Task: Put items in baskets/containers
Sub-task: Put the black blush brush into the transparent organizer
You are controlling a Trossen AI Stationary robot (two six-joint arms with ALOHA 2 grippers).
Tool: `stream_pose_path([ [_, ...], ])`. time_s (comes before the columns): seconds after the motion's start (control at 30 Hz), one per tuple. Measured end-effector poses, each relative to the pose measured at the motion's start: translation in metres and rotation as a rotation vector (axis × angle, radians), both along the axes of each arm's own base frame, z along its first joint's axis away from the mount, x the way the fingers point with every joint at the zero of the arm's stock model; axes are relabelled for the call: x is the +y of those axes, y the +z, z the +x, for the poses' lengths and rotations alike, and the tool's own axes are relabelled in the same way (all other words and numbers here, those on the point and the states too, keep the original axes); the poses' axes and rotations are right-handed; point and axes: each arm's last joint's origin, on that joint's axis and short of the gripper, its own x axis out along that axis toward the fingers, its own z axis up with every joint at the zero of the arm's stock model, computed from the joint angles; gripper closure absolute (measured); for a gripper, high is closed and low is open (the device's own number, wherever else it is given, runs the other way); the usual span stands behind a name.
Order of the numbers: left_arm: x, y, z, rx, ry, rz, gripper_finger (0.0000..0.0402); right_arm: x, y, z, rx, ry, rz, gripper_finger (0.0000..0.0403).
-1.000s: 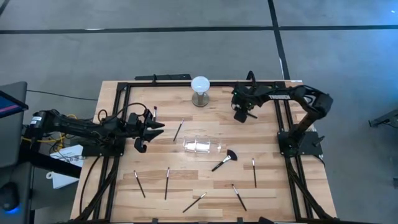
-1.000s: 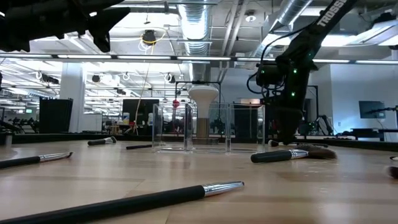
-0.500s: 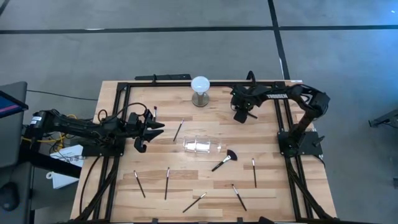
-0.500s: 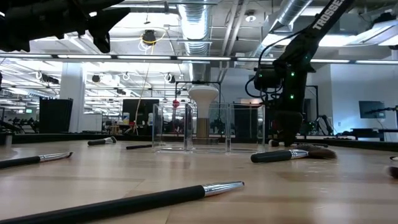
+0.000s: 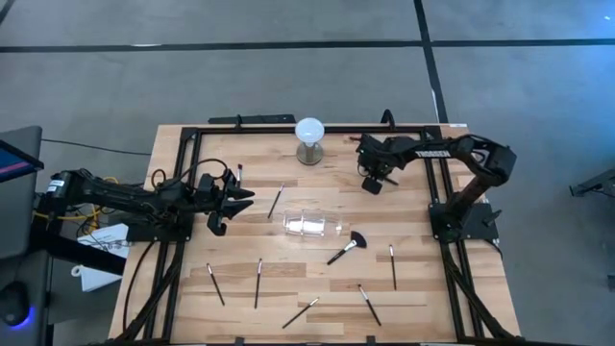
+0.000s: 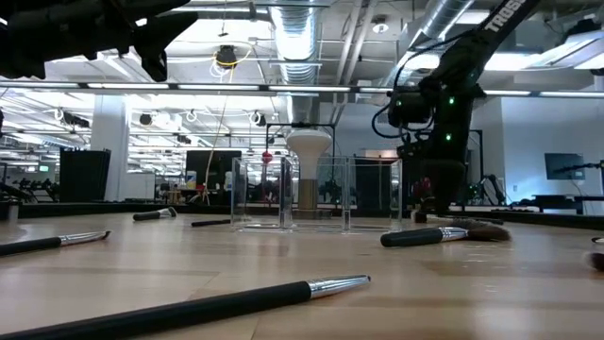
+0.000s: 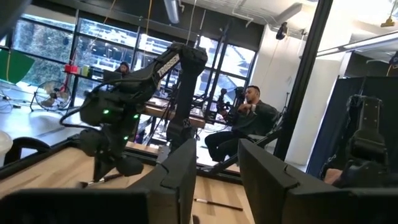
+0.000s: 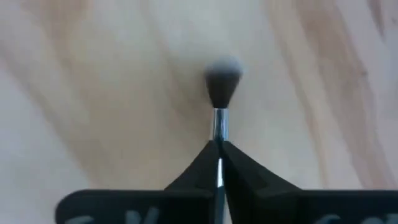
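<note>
brush (image 8: pixel 221 93) on table under right tool (image 8: pixel 219 163), tip sticking out fwd.

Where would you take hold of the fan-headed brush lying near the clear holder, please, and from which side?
Grip the fan brush on its thin dark handle, near the middle, not on the broad soft head. It lies flat and diagonal on the table just right of the clear holder, so I would come straight down from above, fingers set across the handle. The holder's wall sits close to the head end, so the handle end looks safer.
</note>
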Motion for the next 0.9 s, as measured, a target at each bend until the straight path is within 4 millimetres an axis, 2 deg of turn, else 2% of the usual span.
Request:
stream_pose_path([
  [0.3,0.0,0.0,0.0,0.001,-0.002,-0.007,0.0289,0.033,0.044,0.007,-0.2,0.054,-0.077,0.0403],
  [0.47,0.0,0.0,0.0,0.001,-0.002,-0.008,0.0289,0.031,0.057,0.001,-0.236,0.081,-0.115,0.0394],
  [0.57,0.0,0.0,0.0,0.001,-0.002,-0.008,0.0289,0.02,0.05,-0.002,-0.199,0.072,-0.109,0.0379],
  [0.7,0.0,0.0,0.0,0.001,-0.002,-0.008,0.0289,0.007,0.026,-0.004,-0.071,0.071,-0.054,0.0342],
  [0.9,0.0,0.0,0.0,0.001,-0.002,-0.007,0.0289,-0.006,-0.005,-0.019,0.149,0.038,0.081,0.0295],
])
